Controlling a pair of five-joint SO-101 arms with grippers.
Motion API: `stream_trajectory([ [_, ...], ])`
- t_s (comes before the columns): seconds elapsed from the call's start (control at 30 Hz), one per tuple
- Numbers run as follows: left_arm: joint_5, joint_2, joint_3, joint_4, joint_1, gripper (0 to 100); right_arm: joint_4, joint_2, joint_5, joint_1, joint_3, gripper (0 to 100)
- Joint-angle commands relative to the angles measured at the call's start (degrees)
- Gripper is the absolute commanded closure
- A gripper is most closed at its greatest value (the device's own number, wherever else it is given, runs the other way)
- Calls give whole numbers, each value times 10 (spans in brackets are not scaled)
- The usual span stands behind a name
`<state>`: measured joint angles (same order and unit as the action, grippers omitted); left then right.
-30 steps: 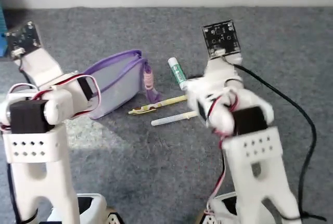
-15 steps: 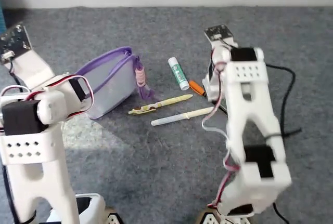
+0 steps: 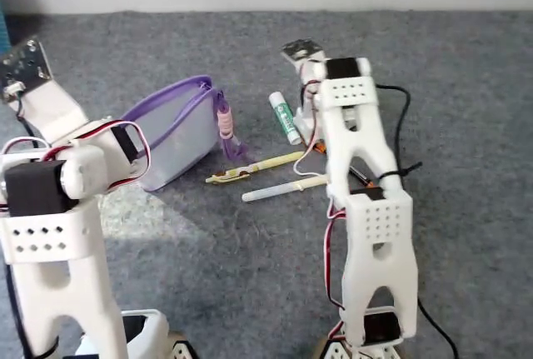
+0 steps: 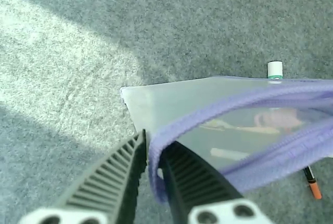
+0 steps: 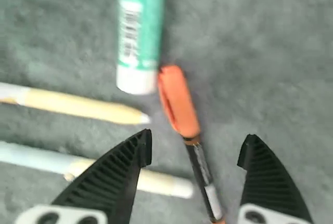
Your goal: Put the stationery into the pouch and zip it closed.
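Observation:
A translucent pouch (image 3: 175, 130) with a purple zip edge lies tilted at the left, its mouth standing open. My left gripper (image 4: 152, 154) is shut on the pouch's (image 4: 234, 125) purple rim at its near corner. On the carpet to its right lie a green glue stick (image 3: 285, 117), a yellow pen (image 3: 258, 166) and a pale pen (image 3: 283, 187). My right arm (image 3: 350, 117) stretches over them. My right gripper (image 5: 196, 141) is open just above an orange-capped pen (image 5: 178, 104), one finger on each side. Beside it are the glue stick (image 5: 140, 31), the yellow pen (image 5: 78, 104) and the pale pen (image 5: 104, 169).
Grey carpet (image 3: 250, 276) covers the table, with open room in front of the pens and to the far right. A pink zip pull (image 3: 223, 122) hangs at the pouch's mouth. A black cable (image 3: 400, 126) trails along the right arm.
My right arm has lowered its gripper and opened it, still reaching over the pens. The left arm has held the pouch's rim almost still.

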<state>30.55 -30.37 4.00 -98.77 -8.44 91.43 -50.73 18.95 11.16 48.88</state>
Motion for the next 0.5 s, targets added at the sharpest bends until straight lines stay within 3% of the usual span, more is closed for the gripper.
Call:
stream_trajectory([
  [0.0, 6, 15, -1, -15, -3, 987, -1, -29, 6, 5, 53, 722],
  [0.1, 6, 14, -1, -15, -3, 987, -5, -72, 7, -5, 77, 764],
  [0.27, 6, 14, -1, -15, -3, 987, 2, -129, 34, -28, 149, 998],
  [0.33, 6, 14, -1, -15, -3, 987, 23, -135, 38, -36, 186, 964],
  [0.47, 6, 14, -1, -15, -3, 987, 98, -136, 38, -42, 274, 988],
])
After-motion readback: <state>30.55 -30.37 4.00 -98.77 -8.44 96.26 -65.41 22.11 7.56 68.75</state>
